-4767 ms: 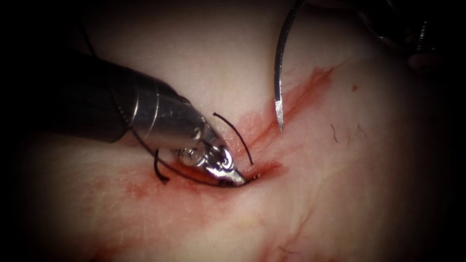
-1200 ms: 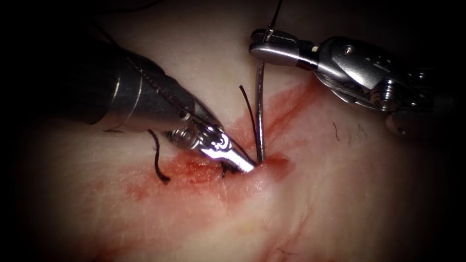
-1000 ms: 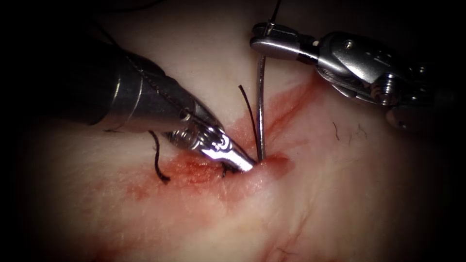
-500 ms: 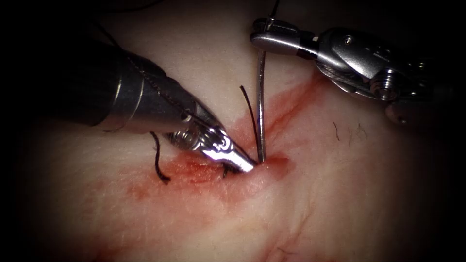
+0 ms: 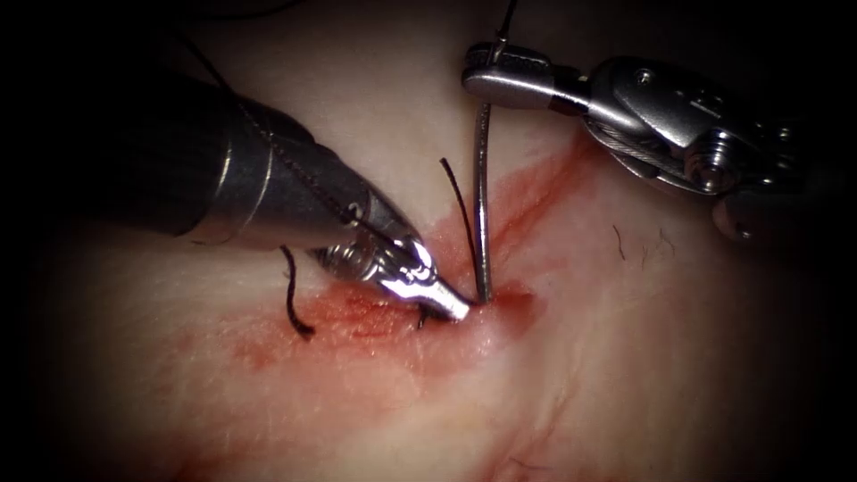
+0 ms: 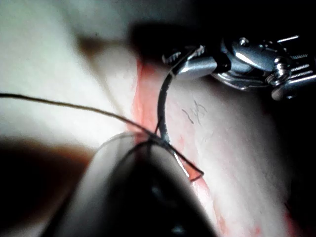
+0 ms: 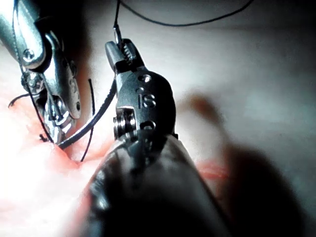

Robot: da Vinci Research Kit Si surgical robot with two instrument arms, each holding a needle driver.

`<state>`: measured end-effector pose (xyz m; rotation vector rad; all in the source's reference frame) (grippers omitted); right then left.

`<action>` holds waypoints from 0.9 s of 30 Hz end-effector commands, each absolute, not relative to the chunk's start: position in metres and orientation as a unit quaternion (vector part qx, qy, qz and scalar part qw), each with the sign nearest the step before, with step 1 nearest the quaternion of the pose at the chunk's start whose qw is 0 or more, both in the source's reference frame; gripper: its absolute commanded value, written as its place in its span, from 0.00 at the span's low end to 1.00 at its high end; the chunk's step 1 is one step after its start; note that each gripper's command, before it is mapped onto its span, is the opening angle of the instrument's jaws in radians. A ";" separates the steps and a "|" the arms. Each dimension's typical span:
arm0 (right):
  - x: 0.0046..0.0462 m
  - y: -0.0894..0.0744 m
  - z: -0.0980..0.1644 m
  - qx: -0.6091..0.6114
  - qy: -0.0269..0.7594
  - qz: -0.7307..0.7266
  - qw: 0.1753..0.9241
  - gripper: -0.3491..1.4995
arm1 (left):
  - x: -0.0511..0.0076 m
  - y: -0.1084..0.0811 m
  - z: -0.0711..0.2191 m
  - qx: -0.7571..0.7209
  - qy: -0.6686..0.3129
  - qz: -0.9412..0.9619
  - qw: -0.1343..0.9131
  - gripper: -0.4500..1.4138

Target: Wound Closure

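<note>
The pale pork tissue (image 5: 625, 357), smeared with a patch of red fluid (image 5: 357, 321), lies under both tools, its cut (image 5: 509, 299) running beneath the left tool's tip. Next in size, the left arm's silver needle driver (image 5: 451, 308) comes in steeply, tip pressed down onto the tissue at the cut's left lip; its jaws look closed, and whether they pinch tissue or merely press there I cannot tell. Opposite and above it, the right arm's steel needle driver (image 5: 486, 76) has its jaws clamped on the curved steel needle (image 5: 482, 205) close to the trailing end. From those jaws the needle drops almost straight down, and its point meets the tissue just beside the left tool's tip, apparently entering there. Dark suture thread (image 5: 507, 18) rises from the needle's tail above the right jaws, another strand drapes across the left tool's shaft, and short cut thread ends (image 5: 293, 303) sit behind the left tip.

Risks as I judge them: a grip this far back gives little control, so the needle could twist in the jaws or bend. The point is tight against the left tip and could strike metal.
</note>
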<state>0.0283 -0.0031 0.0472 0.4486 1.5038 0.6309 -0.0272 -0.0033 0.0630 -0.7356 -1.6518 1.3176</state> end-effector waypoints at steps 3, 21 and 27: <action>0.0290 -0.002 0.047 0.230 0.675 0.250 0.654 0.00 | -0.0277 -0.003 0.063 -0.295 -0.665 0.531 0.436 0.01; 0.0316 -0.001 0.050 0.263 0.673 0.242 0.647 0.00 | -0.0285 -0.004 0.063 -0.290 -0.670 0.532 0.429 0.00; 0.0308 -0.001 0.051 0.296 0.671 0.236 0.638 0.00 | -0.0285 -0.004 0.063 -0.289 -0.671 0.533 0.427 0.00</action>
